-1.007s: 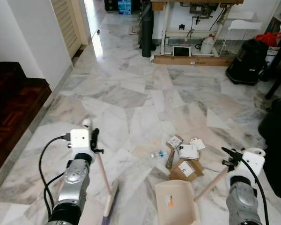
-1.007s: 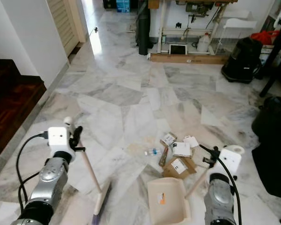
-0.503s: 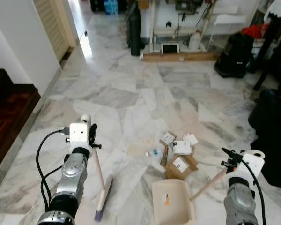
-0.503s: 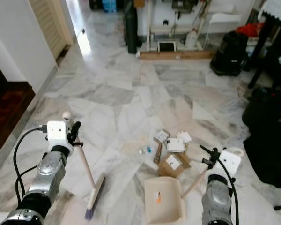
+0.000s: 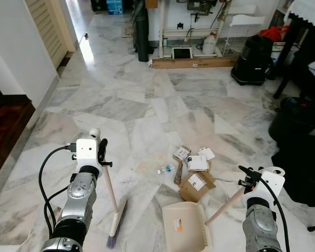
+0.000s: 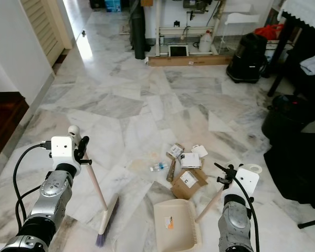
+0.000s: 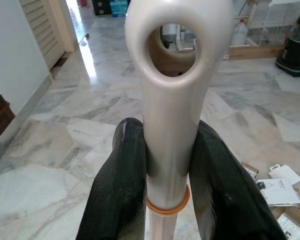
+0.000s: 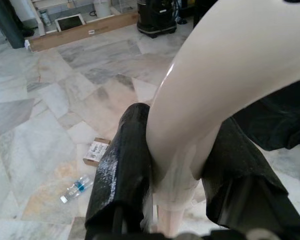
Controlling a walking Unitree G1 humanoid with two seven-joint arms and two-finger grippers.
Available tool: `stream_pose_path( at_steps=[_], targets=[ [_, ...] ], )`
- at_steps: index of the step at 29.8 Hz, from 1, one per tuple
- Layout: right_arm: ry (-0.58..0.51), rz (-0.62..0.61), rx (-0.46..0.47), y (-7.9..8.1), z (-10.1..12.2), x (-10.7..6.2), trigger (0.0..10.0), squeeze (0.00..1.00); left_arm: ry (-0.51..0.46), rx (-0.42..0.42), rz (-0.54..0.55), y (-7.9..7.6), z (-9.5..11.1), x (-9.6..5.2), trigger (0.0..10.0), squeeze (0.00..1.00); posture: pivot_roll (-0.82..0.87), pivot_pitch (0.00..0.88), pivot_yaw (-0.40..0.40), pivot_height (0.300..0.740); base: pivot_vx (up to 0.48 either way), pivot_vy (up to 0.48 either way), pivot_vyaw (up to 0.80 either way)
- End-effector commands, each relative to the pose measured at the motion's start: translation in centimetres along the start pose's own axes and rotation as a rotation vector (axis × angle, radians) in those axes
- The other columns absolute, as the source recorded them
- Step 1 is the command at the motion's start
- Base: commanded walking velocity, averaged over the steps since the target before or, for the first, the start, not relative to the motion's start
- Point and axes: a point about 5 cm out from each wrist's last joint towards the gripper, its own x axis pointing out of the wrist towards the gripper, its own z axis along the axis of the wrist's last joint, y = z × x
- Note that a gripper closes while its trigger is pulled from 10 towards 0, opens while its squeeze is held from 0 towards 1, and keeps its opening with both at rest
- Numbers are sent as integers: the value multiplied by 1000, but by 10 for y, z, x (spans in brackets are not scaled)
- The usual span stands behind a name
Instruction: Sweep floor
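Since 1.0 s ago the camera has shifted, so more of the right side is in view; the broom head now sits slightly closer to the dustpan, both grips unchanged. Left gripper (image 7: 167, 190) clamped on the broom (image 5: 111, 197) handle just below its hanging hole; head on the marble floor (image 5: 121, 110). Right gripper (image 8: 177, 180) clamped on the dustpan (image 5: 185, 226) handle; pan flat on the floor, right of the broom head. Just beyond the pan: cardboard pieces (image 5: 195, 182), paper scraps (image 5: 197, 162), small plastic bottle (image 5: 166, 169). Far back: black vacuum cleaner (image 5: 251, 64), white jug (image 5: 209, 44).
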Motion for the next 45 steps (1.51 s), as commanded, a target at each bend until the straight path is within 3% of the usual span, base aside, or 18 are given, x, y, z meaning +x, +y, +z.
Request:
stream_pose_path(
  at_steps=[1,13,18,45],
  targets=[
    [-4,9,10,4,2,2,10000,0,-34,19,12,3,5,-2,10000,0,-90,0,15,740,0,0,-744],
    [4,16,11,4,0,0,10000,0,-31,25,32,6,3,-4,10000,0,-93,0,20,740,0,0,-745],
    [5,17,11,4,0,0,10000,0,-35,31,27,4,4,-3,10000,0,-93,0,19,740,0,-423,-744],
    [12,20,11,6,0,2,10000,0,-44,25,39,6,6,-1,10000,0,-91,0,11,740,0,0,-753]
  ],
)
